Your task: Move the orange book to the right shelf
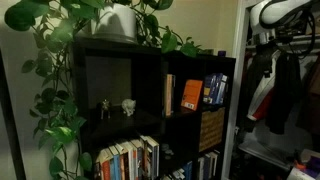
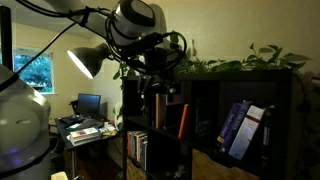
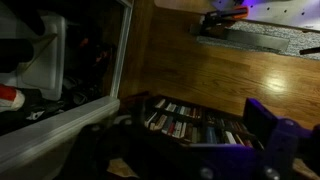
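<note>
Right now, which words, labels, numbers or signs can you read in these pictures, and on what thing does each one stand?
No text can be read in any view.
orange book: dark marks on its cover, too blurred to read.
blue books: pale marks, too small to read.
lower-shelf books: spine print too small to read.
book spines in the wrist view: too dark and blurred to read.

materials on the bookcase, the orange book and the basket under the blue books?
Bookcase: dark matte board, probably painted or laminated wood; flat faces, no shine.
Orange book: paper or card cover, by its printed face; finish unclear.
Basket: tan woven fibre, maybe wicker; faint weave pattern.
</note>
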Motion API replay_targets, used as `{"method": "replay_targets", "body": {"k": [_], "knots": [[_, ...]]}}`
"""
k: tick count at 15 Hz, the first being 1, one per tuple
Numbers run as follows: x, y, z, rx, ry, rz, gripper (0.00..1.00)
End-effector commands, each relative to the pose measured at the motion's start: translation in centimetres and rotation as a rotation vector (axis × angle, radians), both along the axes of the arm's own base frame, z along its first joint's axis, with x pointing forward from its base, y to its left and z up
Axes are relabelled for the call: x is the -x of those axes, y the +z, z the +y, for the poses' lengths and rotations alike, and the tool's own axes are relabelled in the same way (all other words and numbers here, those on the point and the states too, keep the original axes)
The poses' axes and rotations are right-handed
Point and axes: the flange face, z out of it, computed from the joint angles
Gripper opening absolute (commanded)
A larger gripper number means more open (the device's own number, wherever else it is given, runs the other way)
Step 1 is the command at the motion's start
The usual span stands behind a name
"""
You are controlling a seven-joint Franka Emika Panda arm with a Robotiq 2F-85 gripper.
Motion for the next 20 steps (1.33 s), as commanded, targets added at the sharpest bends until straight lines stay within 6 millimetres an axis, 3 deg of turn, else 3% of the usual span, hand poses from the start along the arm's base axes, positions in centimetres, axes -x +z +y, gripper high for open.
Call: {"method": "replay_targets", "body": {"k": [1,12,20], "knots": [[0.0,0.1,0.0,0.000,0.000,0.000,1.00],[0.0,0.1,0.0,0.000,0.000,0.000,1.00],[-0.1,-1.0,1.1,-0.041,0.025,-0.013,1.00]]}}
